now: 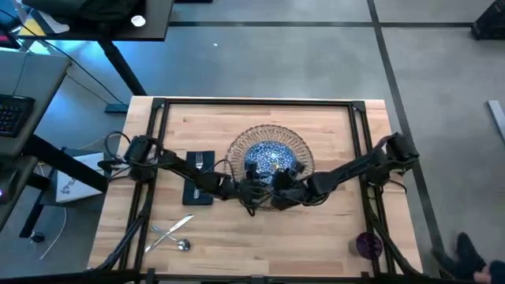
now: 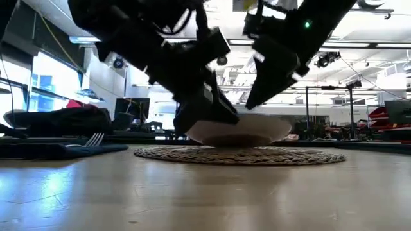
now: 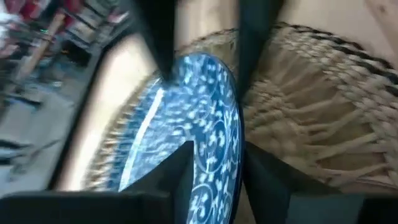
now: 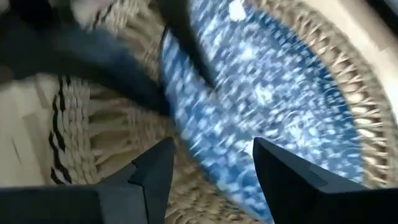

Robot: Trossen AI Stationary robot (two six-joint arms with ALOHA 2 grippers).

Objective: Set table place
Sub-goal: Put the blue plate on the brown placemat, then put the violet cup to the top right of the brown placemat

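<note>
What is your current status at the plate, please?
Left gripper and right gripper open at near rim of blue plate. Plate on wicker placemat. Nothing in the way.

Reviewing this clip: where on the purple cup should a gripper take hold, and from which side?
Grip the purple cup across its rim or upper wall, coming straight down from above. It stands upright and alone near the table's front right corner, close to the rail, so a side approach looks cramped. The right gripper is nearer.

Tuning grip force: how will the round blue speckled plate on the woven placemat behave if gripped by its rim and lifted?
The round blue speckled plate looks glazed and rigid, so probably slippery at the rim and chip-prone. It looks shallow and wide, so a one-sided grip would likely tilt it. The woven wicker placemat under it looks rough, so pushing may drag it along.
</note>
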